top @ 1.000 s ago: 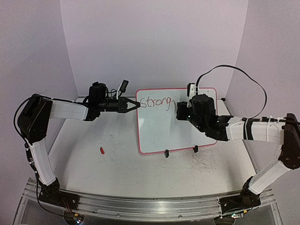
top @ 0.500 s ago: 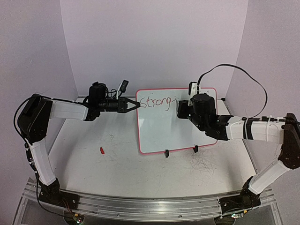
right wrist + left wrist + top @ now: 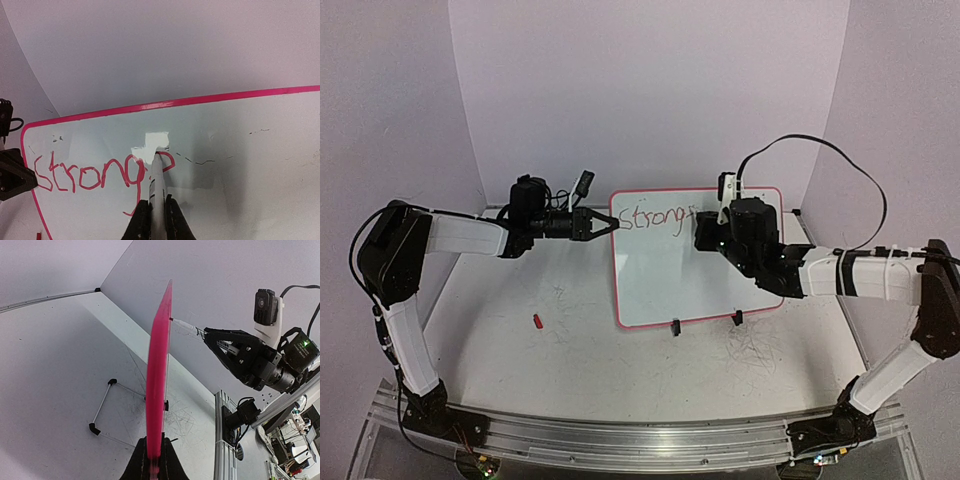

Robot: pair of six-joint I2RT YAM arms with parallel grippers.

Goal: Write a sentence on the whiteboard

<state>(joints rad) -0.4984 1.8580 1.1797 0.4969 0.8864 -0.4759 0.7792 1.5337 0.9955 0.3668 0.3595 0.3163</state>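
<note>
The whiteboard [image 3: 705, 262] stands on the table, white with a pink rim. Red writing [image 3: 652, 219] along its top reads "Strong" plus a part-drawn letter, also in the right wrist view [image 3: 85, 175]. My left gripper [image 3: 612, 224] is shut on the board's left rim, seen edge-on in the left wrist view [image 3: 157, 375]. My right gripper [image 3: 156, 207] is shut on a white marker [image 3: 157, 182] whose tip touches the board at the new letter. The right gripper sits over the board's upper right part [image 3: 705, 233].
A small red marker cap [image 3: 537, 321] lies on the tabletop left of the board. Two black clip feet [image 3: 674, 327] sit at the board's near edge. A thin wire stand [image 3: 102, 405] lies on the table. Grey scribbles mark the tabletop [image 3: 755, 350].
The right gripper and marker have shifted slightly up and left at the top line, adding a curved stroke after the "g". The left arm has not moved.
</note>
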